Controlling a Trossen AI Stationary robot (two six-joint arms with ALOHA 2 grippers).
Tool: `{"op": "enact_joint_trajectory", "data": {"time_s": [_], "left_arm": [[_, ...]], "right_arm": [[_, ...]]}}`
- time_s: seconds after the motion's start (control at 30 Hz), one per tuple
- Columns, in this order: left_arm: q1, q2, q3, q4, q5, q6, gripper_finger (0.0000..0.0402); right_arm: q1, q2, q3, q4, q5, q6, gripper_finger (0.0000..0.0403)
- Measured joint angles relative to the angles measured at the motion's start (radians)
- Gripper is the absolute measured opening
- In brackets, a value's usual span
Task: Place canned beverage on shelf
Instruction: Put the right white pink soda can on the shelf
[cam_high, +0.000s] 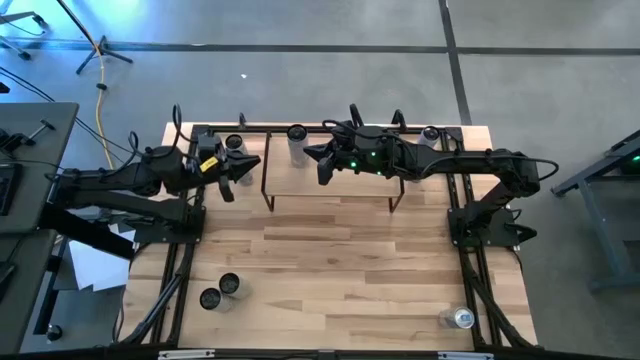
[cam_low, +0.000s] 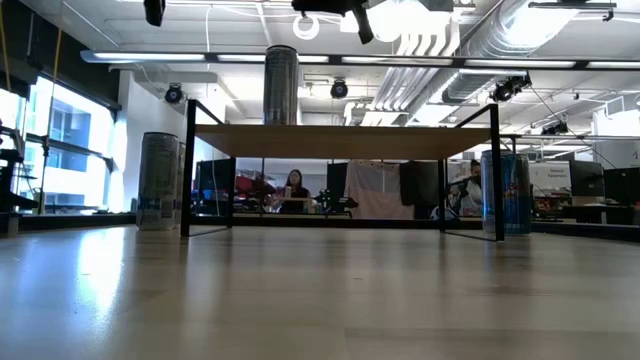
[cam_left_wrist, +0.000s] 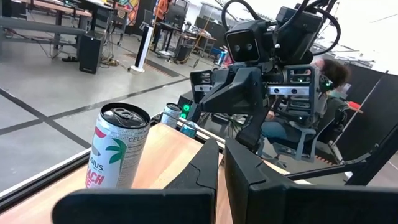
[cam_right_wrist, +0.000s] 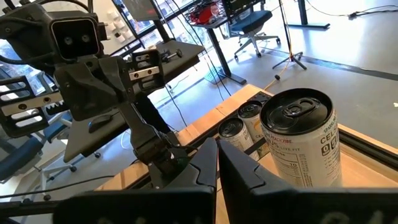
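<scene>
Two claws clenched empty above the light wood table (cam_high: 330, 250): left claw (cam_high: 243, 165) at 10 o'clock, right claw (cam_high: 322, 158) at 12 over the wood-topped black-legged shelf (cam_high: 330, 180). One white beverage can (cam_high: 297, 143) stands on the shelf's far-left corner.

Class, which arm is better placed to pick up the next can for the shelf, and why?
Probably left: the left gripper, shut, is beside a can on the table; the right gripper hangs over the shelf.
</scene>
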Motion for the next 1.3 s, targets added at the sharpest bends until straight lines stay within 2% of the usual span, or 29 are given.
{"op": "enact_joint_trajectory", "data": {"time_s": [1.3], "left_arm": [[-0.022,0.0,0.0,-0.001,-0.035,0.031,0.0]], "right_arm": [[0.0,0.0,0.0,0.0,0.009,-0.004,0.0]]}}
